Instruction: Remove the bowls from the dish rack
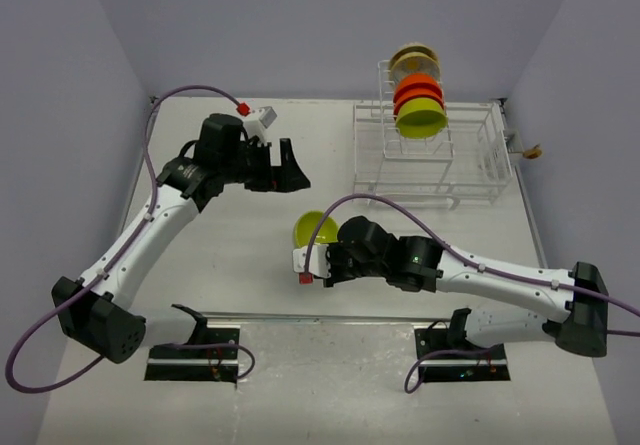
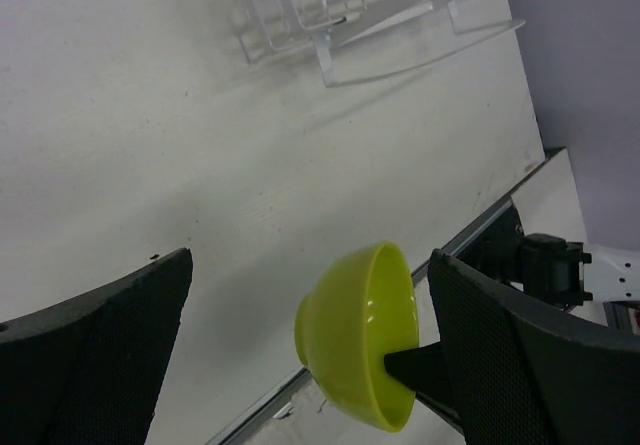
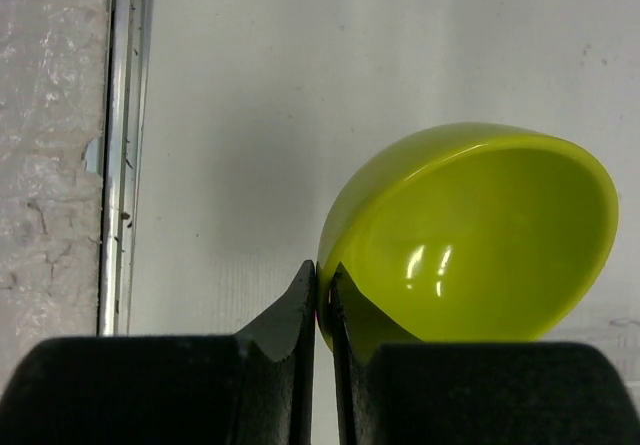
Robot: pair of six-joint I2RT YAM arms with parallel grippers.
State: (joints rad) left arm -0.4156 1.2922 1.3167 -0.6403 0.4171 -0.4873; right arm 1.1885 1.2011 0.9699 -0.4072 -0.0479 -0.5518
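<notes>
My right gripper (image 1: 322, 252) is shut on the rim of a lime-green bowl (image 1: 312, 230) and holds it tilted above the table's middle. The pinch shows in the right wrist view (image 3: 322, 285), where the bowl (image 3: 480, 235) fills the right side. The bowl also shows in the left wrist view (image 2: 360, 335). My left gripper (image 1: 292, 168) is open and empty, up left of that bowl. The white wire dish rack (image 1: 430, 165) stands at the back right. Its upright section holds a cream bowl (image 1: 414, 61), an orange-red bowl (image 1: 418, 91) and a second lime-green bowl (image 1: 421, 121) on edge.
A metal strip (image 1: 330, 317) runs along the table's near edge, in front of the arm bases. Grey walls close in the table on the left, back and right. A small tan object (image 1: 532, 151) sits by the right wall beside the rack.
</notes>
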